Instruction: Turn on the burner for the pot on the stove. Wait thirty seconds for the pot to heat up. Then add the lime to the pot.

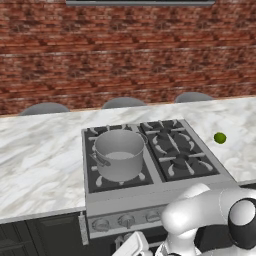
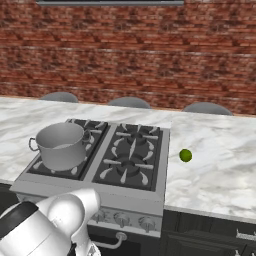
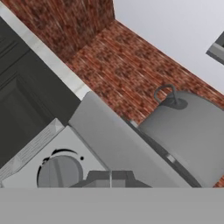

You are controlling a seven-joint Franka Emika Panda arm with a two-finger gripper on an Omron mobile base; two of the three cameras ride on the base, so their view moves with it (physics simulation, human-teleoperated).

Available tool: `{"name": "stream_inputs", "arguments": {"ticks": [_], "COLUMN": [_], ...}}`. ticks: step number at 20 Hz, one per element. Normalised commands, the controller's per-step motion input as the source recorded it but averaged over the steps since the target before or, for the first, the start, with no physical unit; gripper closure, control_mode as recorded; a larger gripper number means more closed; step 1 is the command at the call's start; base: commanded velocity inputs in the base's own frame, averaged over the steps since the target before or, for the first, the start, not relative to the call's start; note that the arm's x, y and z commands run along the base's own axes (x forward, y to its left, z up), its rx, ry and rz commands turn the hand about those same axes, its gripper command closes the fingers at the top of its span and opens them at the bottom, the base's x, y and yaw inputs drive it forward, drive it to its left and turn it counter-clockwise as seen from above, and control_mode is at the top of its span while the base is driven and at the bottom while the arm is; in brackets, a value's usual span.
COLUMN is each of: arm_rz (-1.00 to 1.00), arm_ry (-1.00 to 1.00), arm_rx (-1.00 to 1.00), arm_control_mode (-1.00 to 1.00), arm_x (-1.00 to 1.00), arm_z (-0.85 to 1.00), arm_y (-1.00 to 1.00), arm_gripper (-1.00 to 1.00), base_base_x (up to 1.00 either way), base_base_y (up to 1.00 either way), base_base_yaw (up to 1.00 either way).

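Currently, the burner step is being worked on at the front of the silver steel gas stove [image 1: 150, 197], where the row of round knobs is being faced by the low-held arm. In the hand view, the two-finger gripper [image 3: 110, 178] is being held pinched shut just beside a round grey knob [image 3: 59, 173]; whether that knob is actually being clasped cannot be told. The wide grey brushed-metal pot [image 1: 119, 153] is being carried on the front left burner. The small bright green lime [image 1: 219, 138] is being left on the marble counter [image 1: 40, 150], right of the stove. A firm hold should be confirmed, and the knob matching the pot's burner should be turned smoothly.
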Motion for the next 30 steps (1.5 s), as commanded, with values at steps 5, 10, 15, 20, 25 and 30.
{"name": "stream_inputs", "arguments": {"ticks": [5, 10, 15, 20, 25, 30], "arm_rz": [0.00, 0.00, 0.00, 0.00, 0.00, 0.00], "arm_ry": [0.00, 0.00, 0.00, 0.00, 0.00, 0.00], "arm_rx": [0.00, 0.00, 0.00, 0.00, 0.00, 0.00], "arm_control_mode": [-1.00, -1.00, -1.00, -1.00, -1.00, -1.00], "arm_x": [0.00, 0.00, 0.00, 0.00, 0.00, 0.00], "arm_z": [0.00, 0.00, 0.00, 0.00, 0.00, 0.00], "arm_y": [0.00, 0.00, 0.00, 0.00, 0.00, 0.00], "arm_gripper": [1.00, 1.00, 1.00, 1.00, 1.00, 1.00], "base_base_x": [0.00, 0.00, 0.00, 0.00, 0.00, 0.00], "base_base_y": [0.00, 0.00, 0.00, 0.00, 0.00, 0.00], "base_base_yaw": [0.00, 0.00, 0.00, 0.00, 0.00, 0.00]}}
